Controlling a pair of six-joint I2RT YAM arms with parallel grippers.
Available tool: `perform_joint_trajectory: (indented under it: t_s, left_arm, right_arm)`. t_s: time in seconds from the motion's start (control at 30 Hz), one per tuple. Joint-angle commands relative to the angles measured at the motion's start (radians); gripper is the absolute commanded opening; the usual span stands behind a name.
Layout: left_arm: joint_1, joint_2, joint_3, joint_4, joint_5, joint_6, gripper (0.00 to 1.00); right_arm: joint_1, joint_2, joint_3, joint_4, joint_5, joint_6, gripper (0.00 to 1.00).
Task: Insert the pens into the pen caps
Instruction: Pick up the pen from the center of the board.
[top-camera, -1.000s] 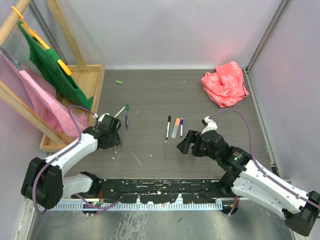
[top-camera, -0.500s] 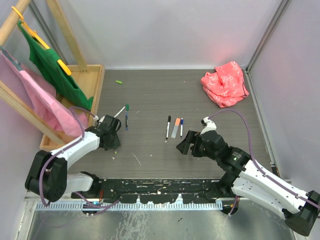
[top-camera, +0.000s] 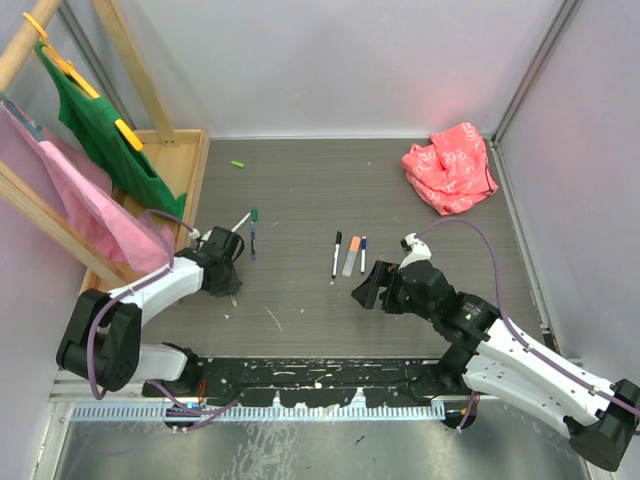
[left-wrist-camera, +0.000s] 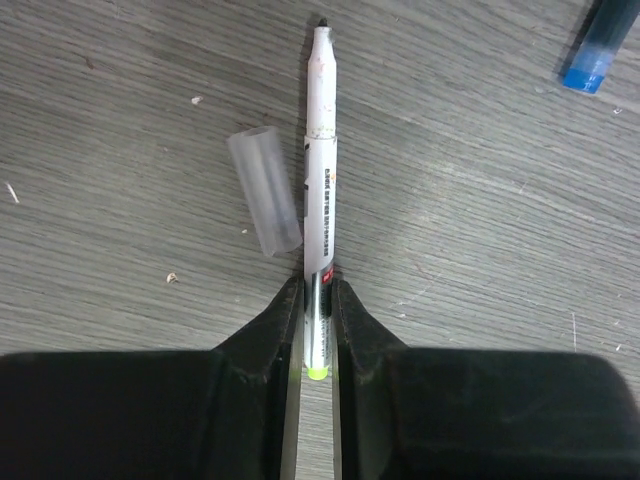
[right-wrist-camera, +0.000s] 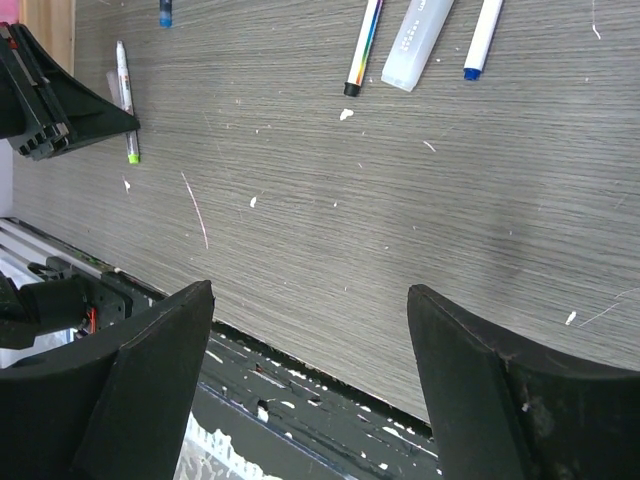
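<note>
My left gripper is shut on a white pen with a yellow-green end. The pen lies on the table and points away from the jaws, dark tip bare. A clear pen cap lies just left of the pen, apart from it. From above, the left gripper sits at the table's left. A black-tipped pen, a grey-and-orange piece and a blue-tipped pen lie side by side mid-table. My right gripper hovers open just below them, holding nothing.
Two more pens lie beyond the left gripper and a green cap farther back. A wooden rack with green and pink garments stands at the left. A red cloth lies at the back right.
The left jaws have closed onto the white pen, and the left wrist has shifted slightly. The right arm has barely moved.
</note>
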Motion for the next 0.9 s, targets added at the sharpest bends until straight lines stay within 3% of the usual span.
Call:
perform_joint_trajectory:
  t_s: [0.0, 0.17, 0.4, 0.73, 0.87]
  left_arm:
    - [0.005, 0.023, 0.002, 0.029, 0.041, -0.004, 0.1]
    - [0.005, 0.03, 0.005, 0.054, 0.081, 0.029, 0.0]
    - [0.002, 0.019, 0.074, 0.075, 0.162, 0.153, 0.0]
    - [-0.025, -0.262, 0.139, 0.114, 0.317, 0.259, 0.0]
    - [-0.116, -0.369, 0.161, 0.105, 0.294, 0.222, 0.0]
  right_arm:
    - [-0.003, -0.002, 0.009, 0.048, -0.005, -0.005, 0.83]
    - [-0.003, 0.006, 0.014, 0.047, -0.005, -0.007, 0.83]
    - [-0.003, 0.001, 0.027, 0.026, 0.011, -0.018, 0.83]
    - [-0.003, -0.019, 0.046, 0.023, 0.052, -0.018, 0.83]
    - [-0.003, -0.018, 0.053, 0.07, 0.046, -0.017, 0.83]
